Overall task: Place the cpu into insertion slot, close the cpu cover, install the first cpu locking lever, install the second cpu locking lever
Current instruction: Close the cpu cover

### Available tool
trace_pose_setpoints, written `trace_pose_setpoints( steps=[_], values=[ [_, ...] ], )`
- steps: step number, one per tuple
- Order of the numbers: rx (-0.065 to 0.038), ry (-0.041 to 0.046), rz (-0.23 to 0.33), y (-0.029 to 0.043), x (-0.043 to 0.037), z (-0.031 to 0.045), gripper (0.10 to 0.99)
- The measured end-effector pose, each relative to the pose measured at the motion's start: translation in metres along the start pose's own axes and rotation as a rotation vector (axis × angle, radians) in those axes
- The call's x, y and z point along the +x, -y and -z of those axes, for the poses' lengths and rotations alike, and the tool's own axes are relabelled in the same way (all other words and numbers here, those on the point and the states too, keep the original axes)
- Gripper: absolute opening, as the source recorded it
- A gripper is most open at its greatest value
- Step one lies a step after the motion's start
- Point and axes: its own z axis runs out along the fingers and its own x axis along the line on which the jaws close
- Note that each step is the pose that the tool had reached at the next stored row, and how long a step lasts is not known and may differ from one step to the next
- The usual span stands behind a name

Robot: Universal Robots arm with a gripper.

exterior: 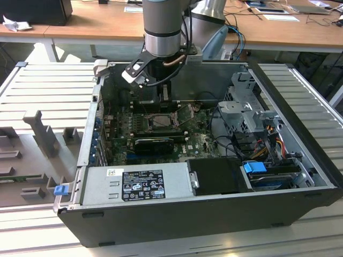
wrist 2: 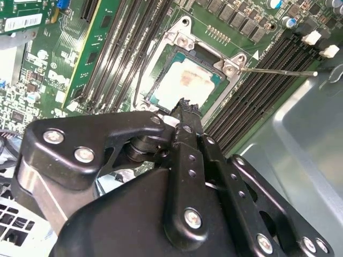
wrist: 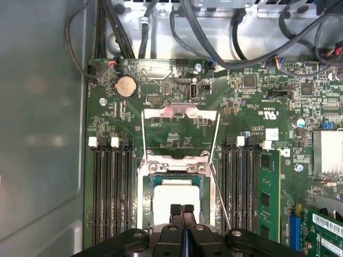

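Note:
The cpu lies flat in the insertion slot, pale face up. The cpu cover, a thin silvery frame, is swung open off the socket, with green board showing through its window. A thin lever rod runs beside the socket; another rod sticks out over the memory slots. My gripper hangs just over the cpu's edge, its black fingers shut together with nothing between them. I cannot tell whether the tips touch the chip.
Long black memory slots flank the socket, with a green memory stick on one side and the grey case wall on the other. In the exterior view a black graphics card, power supply and drive cage crowd the case.

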Motion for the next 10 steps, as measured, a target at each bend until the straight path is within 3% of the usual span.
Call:
trace_pose_setpoints(
  steps=[10],
  values=[
    [0.0,0.0,0.0,-0.0028,0.0002,0.0138,0.106]
  ],
)
